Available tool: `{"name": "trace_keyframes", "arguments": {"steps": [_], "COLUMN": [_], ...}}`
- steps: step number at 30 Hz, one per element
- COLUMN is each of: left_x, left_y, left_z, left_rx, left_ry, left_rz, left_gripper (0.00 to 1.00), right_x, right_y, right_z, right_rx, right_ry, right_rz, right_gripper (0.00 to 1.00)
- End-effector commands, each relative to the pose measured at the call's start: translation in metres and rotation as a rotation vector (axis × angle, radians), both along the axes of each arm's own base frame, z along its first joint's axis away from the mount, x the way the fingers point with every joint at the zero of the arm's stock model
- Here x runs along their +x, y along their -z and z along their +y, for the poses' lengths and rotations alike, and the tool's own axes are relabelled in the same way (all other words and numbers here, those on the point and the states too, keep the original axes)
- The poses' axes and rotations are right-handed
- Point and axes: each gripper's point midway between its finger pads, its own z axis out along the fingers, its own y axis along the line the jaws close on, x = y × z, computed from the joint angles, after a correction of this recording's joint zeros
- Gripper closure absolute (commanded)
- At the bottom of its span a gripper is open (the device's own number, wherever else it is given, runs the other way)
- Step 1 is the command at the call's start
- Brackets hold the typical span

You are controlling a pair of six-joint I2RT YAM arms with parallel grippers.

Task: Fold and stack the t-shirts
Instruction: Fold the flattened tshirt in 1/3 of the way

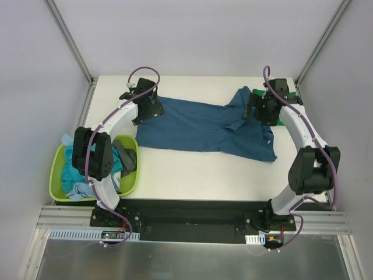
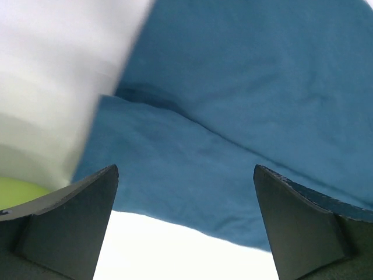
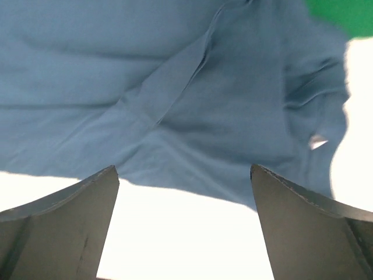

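Small labels on the rail by the arm bases are too small to read in the overhead view, and the cloth shows no print. A dark blue t-shirt (image 1: pixel 204 128) lies stretched across the far half of the white table (image 1: pixel 192 169), its left end fairly flat and its right end bunched into folds. At the table's near left corner stands a lime basket (image 1: pixel 56 175) holding a heap of light turquoise shirts (image 1: pixel 73 175) and a dark grey shirt (image 1: pixel 125 157); the left arm's elbow hangs over it. A bright green shirt (image 1: pixel 284 121) peeks out at the far right, partly hidden behind the right arm. The left gripper (image 1: pixel 145 111) sits over the blue shirt's left edge, its jaws spread wide and holding nothing; in its wrist view the cloth reaches between the fingers (image 2: pixel 76 221), with bare table nearer the bottom. The right gripper (image 1: pixel 259 111) sits over the rumpled right end, also spread wide and empty; its wrist view shows the folded blue cloth (image 3: pixel 145 87) just past the fingers (image 3: pixel 303 221), with green (image 3: pixel 341 14) in the far corner
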Motion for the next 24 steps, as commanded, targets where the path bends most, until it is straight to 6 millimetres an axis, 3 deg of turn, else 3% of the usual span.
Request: {"name": "trace_keyframes", "arguments": {"steps": [1, 6, 13, 18, 20, 22, 24], "left_x": [-0.005, -0.009, -0.011, -0.011, -0.01, -0.01, -0.011], "left_y": [0.0, 0.025, 0.054, 0.067, 0.065, 0.062, 0.056], "left_z": [-0.044, -0.045, -0.022, -0.012, -0.009, -0.009, -0.011], "left_rx": [-0.116, -0.106, -0.004, -0.021, -0.019, -0.019, -0.029], "left_ry": [0.185, 0.202, 0.165, 0.134, 0.133, 0.136, 0.144], "left_rz": [0.023, 0.083, 0.136, 0.173, 0.169, 0.161, 0.15], "left_gripper": [0.01, 0.01, 0.01, 0.01, 0.01, 0.01, 0.01], "right_x": [-0.026, -0.014, 0.066, 0.133, 0.152, 0.15, 0.132], "right_y": [0.013, 0.038, 0.068, 0.048, 0.025, 0.014, 0.009], "right_z": [0.057, 0.086, 0.103, 0.116, 0.118, 0.116, 0.106], "right_rx": [0.282, 0.309, 0.315, 0.341, 0.341, 0.328, 0.275], "right_ry": [-0.034, -0.078, -0.068, -0.075, -0.078, -0.091, -0.085], "right_rz": [0.023, 0.085, 0.076, -0.024, -0.082, -0.086, -0.069], "right_gripper": [0.04, 0.04, 0.04, 0.04, 0.04, 0.04, 0.04]}}
